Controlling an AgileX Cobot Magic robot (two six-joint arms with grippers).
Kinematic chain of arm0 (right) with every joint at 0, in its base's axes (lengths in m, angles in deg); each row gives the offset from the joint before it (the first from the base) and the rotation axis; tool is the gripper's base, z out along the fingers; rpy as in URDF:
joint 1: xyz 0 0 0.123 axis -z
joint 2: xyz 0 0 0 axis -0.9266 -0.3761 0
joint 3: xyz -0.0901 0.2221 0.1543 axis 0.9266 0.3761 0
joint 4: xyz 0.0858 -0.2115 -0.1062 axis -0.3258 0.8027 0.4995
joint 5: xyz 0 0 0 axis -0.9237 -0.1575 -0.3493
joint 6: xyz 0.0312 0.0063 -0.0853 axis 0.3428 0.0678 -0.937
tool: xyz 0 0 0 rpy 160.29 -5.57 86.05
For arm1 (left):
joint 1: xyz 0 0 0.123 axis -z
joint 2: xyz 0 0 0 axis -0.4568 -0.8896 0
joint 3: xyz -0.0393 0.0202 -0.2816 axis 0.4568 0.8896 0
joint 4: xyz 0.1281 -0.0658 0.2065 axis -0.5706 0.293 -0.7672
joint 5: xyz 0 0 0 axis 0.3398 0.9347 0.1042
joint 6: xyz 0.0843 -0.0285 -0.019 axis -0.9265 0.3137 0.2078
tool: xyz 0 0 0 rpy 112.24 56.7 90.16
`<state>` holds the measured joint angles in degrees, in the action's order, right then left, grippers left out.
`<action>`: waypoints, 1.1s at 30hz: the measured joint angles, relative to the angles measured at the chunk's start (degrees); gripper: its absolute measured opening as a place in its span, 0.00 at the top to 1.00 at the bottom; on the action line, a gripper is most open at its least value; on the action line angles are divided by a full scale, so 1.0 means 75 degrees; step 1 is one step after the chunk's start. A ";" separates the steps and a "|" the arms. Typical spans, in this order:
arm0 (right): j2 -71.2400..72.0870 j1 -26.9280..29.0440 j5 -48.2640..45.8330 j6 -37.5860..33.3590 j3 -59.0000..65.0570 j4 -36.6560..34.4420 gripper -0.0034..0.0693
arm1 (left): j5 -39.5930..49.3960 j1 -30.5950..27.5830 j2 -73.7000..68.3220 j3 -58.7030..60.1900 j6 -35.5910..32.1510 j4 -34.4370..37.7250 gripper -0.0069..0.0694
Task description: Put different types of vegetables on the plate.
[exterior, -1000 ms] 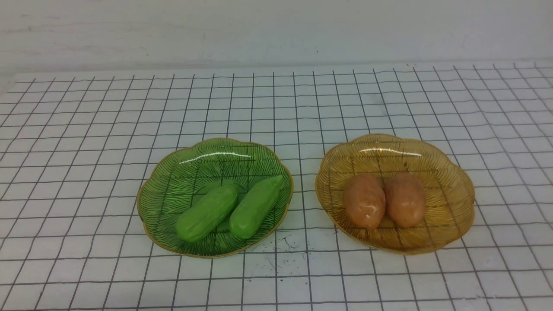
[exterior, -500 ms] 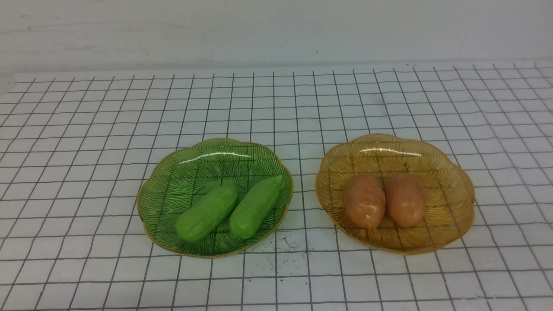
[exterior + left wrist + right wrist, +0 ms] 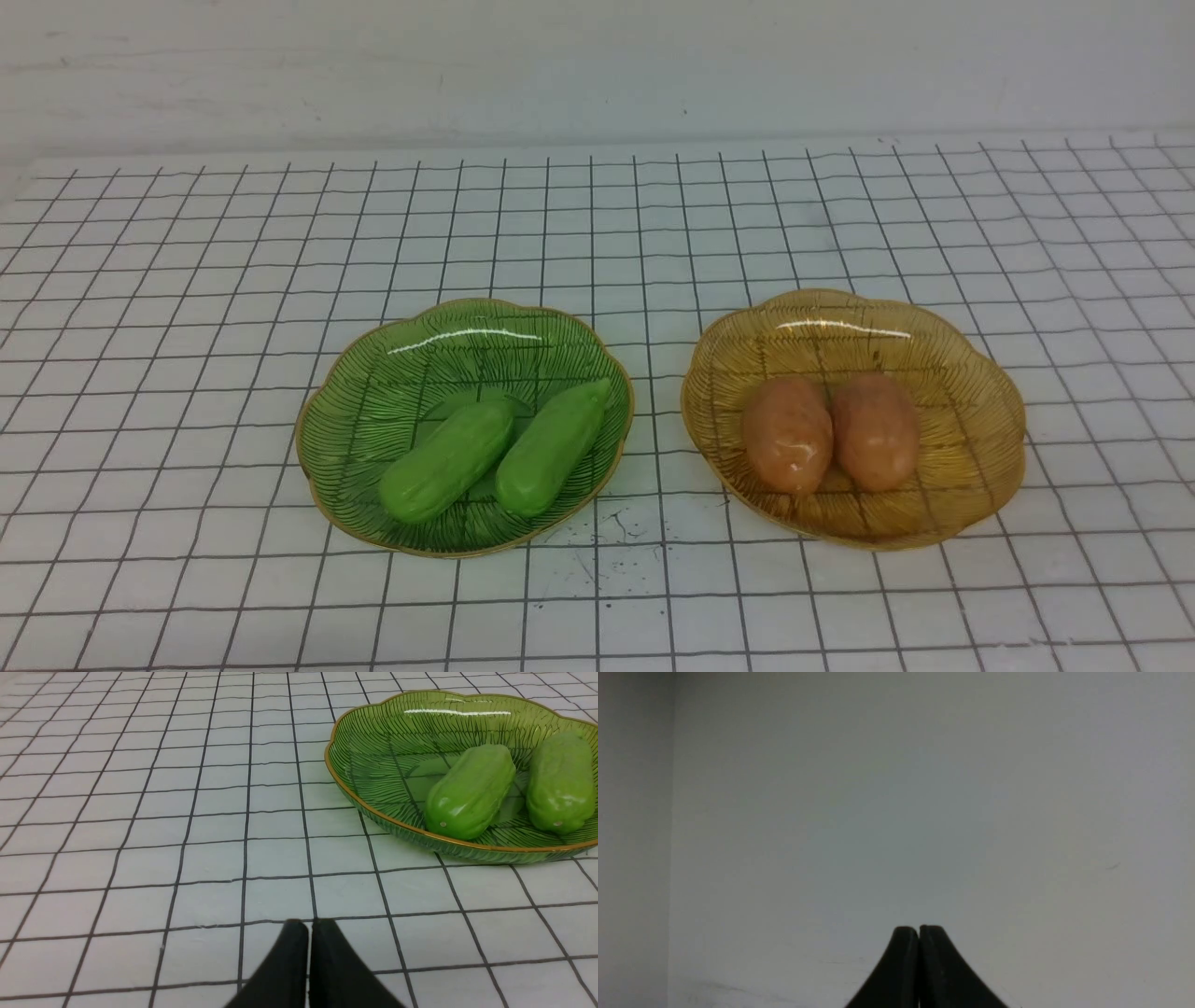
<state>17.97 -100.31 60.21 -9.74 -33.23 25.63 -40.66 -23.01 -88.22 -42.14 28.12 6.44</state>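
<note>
Nothing has shifted: both cucumbers (image 3: 446,462) (image 3: 553,448) lie in the green plate (image 3: 373,392), both potatoes (image 3: 787,434) (image 3: 876,431) in the amber plate (image 3: 971,392). Left gripper (image 3: 309,926) and right gripper (image 3: 919,929) are pinched together, empty.

— What sort of place are you working in?
— A lab-style test bench. Ahead of your left gripper (image 3: 309,924) runs a white tabletop (image 3: 187,280) ruled with a black grid, backed by a bare pale wall (image 3: 597,65). Glossy toy vegetables sit in a green glass plate (image 3: 373,392) and an amber one (image 3: 971,401).
</note>
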 joint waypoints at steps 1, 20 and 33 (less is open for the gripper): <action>0.0000 0.0000 -0.0053 -0.0194 0.0000 -0.0094 0.97 | 0.0000 0.0000 0.0000 0.0000 0.0000 0.0000 0.92; 0.0855 0.3032 -0.1918 -0.2663 0.2130 -0.1333 0.97 | 0.0000 0.0000 0.0000 0.0000 0.0000 0.0000 0.92; 0.0992 0.4334 -0.3233 -0.2688 0.3271 -0.1195 0.97 | 0.0000 0.0000 0.0000 0.0000 0.0006 0.0000 0.92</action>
<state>25.41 -67.80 35.96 -29.90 -8.70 16.67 -40.66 -23.01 -88.22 -42.14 28.16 6.44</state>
